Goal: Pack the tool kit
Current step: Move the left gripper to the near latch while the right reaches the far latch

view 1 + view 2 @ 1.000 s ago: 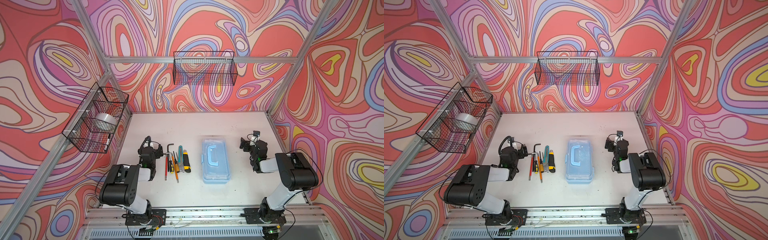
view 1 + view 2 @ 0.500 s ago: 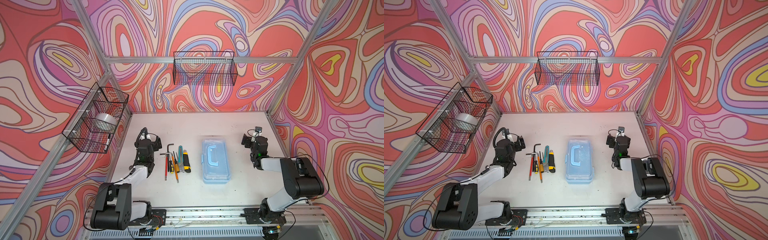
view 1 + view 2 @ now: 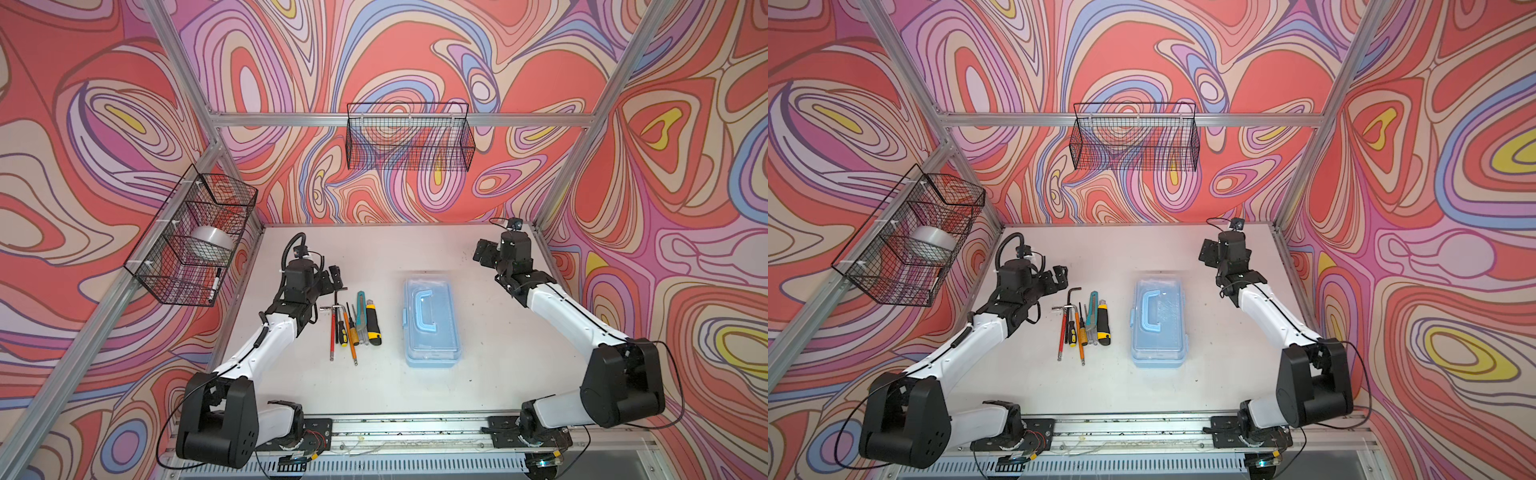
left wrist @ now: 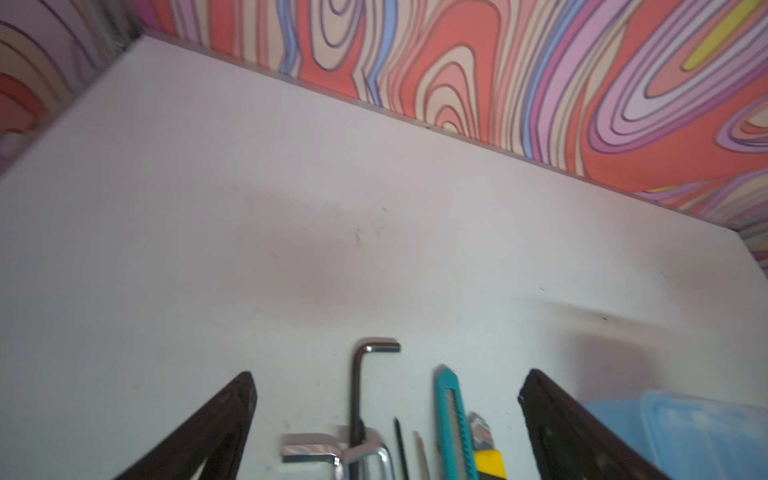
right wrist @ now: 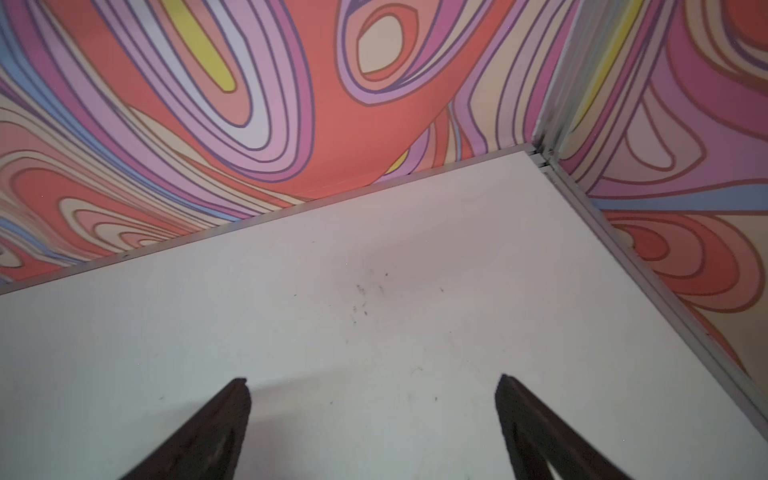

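The tool kit's light-blue box lies shut on the white table, handle up; its corner shows in the left wrist view. Left of it lies a row of tools: a black hex key, a teal utility knife, a yellow-and-black knife and several screwdrivers. My left gripper hangs open over the far end of that row, holding nothing. My right gripper is open and empty over bare table, right of and behind the box.
A black wire basket hangs on the back wall. Another wire basket on the left wall holds a white bowl and a marker. Aluminium frame posts stand at the table's back corners, and the arms' base rail runs along the front.
Both arms have stretched out from their folded poses. The left gripper rose toward the tools' far end, and the right gripper rose and moved a little back.
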